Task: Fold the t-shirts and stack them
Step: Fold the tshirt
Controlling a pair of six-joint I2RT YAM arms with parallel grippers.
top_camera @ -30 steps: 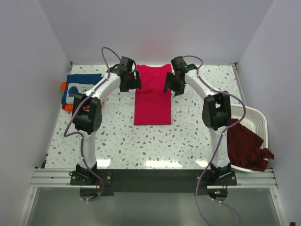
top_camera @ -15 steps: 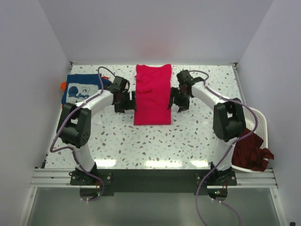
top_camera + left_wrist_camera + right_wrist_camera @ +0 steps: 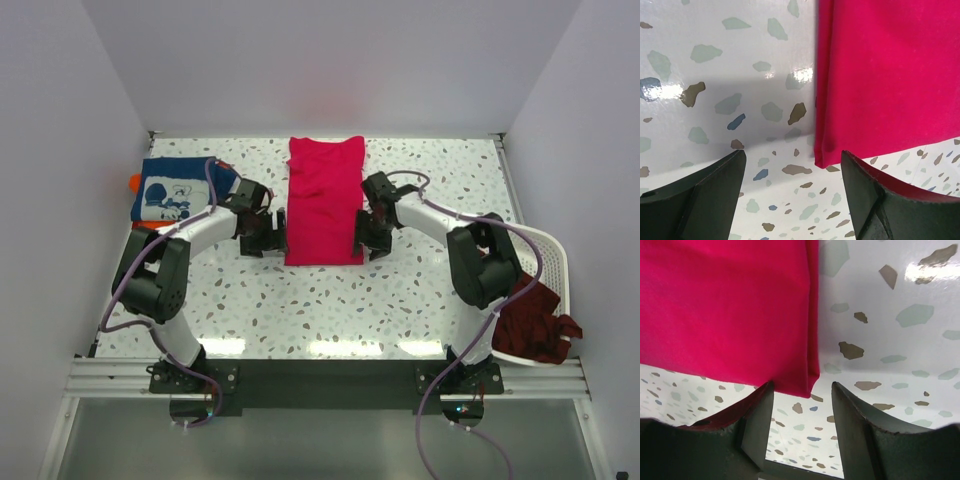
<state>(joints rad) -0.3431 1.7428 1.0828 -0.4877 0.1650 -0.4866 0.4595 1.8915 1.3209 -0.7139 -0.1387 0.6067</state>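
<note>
A crimson-pink t-shirt lies folded into a long strip in the middle of the table. My left gripper is open low beside its near left corner, which sits between the fingers. My right gripper is open at its near right corner, fingers either side of the edge. A navy t-shirt with white print lies folded at the far left on an orange one. A dark maroon t-shirt hangs from the basket.
A white plastic laundry basket stands at the right edge of the table. White walls close in the left, back and right. The table is speckled terrazzo.
Both grippers have come down from the shirt's far end along its sides to its near corners, close to the table.
</note>
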